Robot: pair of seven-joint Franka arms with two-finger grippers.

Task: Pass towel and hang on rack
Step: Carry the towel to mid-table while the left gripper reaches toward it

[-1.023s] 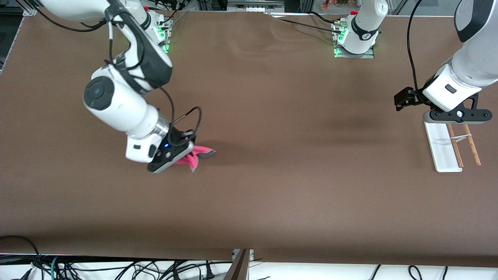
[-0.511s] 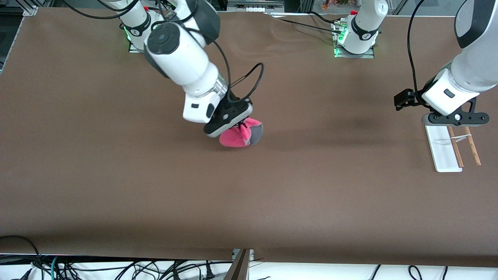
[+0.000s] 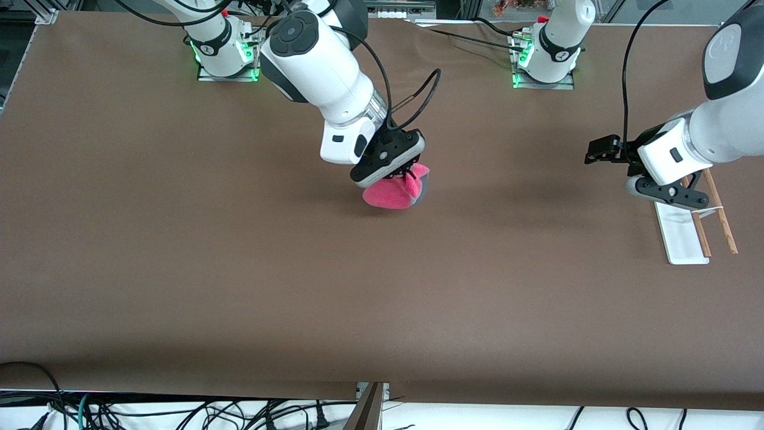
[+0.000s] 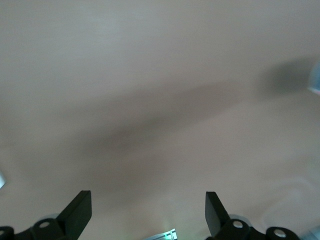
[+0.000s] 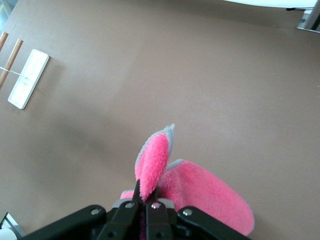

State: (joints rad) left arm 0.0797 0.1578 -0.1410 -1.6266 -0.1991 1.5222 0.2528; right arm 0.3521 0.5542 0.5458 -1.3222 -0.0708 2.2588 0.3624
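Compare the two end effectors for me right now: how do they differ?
The right end effector is shut on the towel, over the middle of the table; the left end effector is open and holds nothing. The right hangs apart from the rack; the left hovers beside it. Both are black and two-fingered.

We see two glossy white arms with dark grey joint caps, black cables that loop along the wrists, green lights at the bases, and the right gripper (image 3: pixel 408 172) and left gripper (image 3: pixel 658 192) have black bodies with small screws.
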